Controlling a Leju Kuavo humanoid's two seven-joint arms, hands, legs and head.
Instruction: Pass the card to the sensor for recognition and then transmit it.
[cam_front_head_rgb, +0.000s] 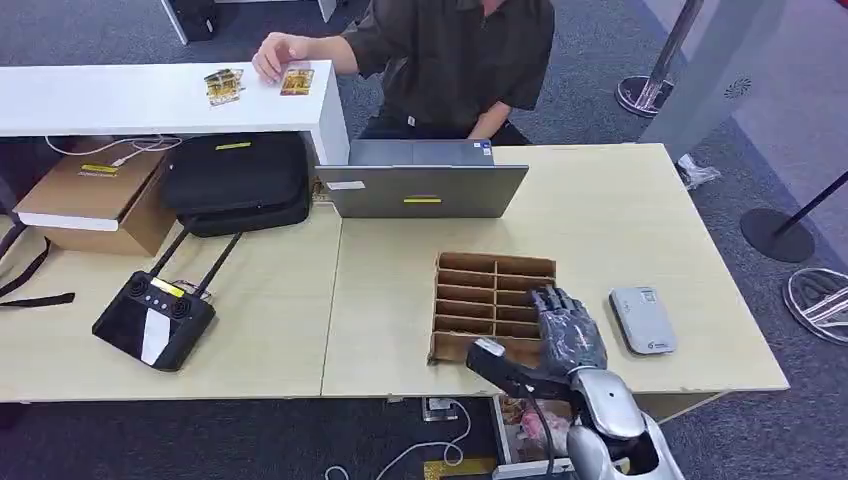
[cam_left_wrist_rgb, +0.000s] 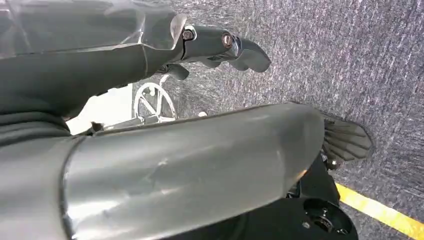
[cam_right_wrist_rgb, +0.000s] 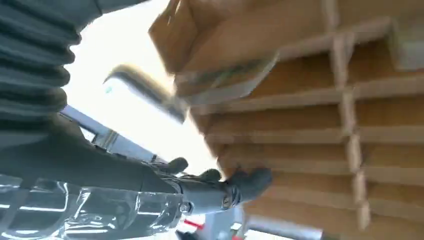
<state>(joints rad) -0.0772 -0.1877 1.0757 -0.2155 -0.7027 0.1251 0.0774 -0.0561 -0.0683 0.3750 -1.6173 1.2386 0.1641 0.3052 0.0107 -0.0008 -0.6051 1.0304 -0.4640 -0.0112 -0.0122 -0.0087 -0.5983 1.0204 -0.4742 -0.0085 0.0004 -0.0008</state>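
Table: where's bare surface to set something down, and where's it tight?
Free: the table between laptop and cardboard divider tray, plus the stretch between remote controller and tray. Crowded: black bag and box corner; right hand over tray beside grey sensor.

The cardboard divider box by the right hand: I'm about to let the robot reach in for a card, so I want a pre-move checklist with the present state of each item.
1. Right hand over the cardboard divider box: ok, it hovers above the box's near right compartments.
2. Right hand free to grasp: ok, fingers apart and nothing held in the right wrist view.
3. Card present in the target compartment: cannot tell, the hand hides those slots and the wrist view is blurred.
4. Sensor reachable: ok, the grey sensor lies flat on the table right of the box.
5. Left hand out of the way: ok, hanging over the carpet.
6. Person's hand away from the box: ok, on the white shelf.
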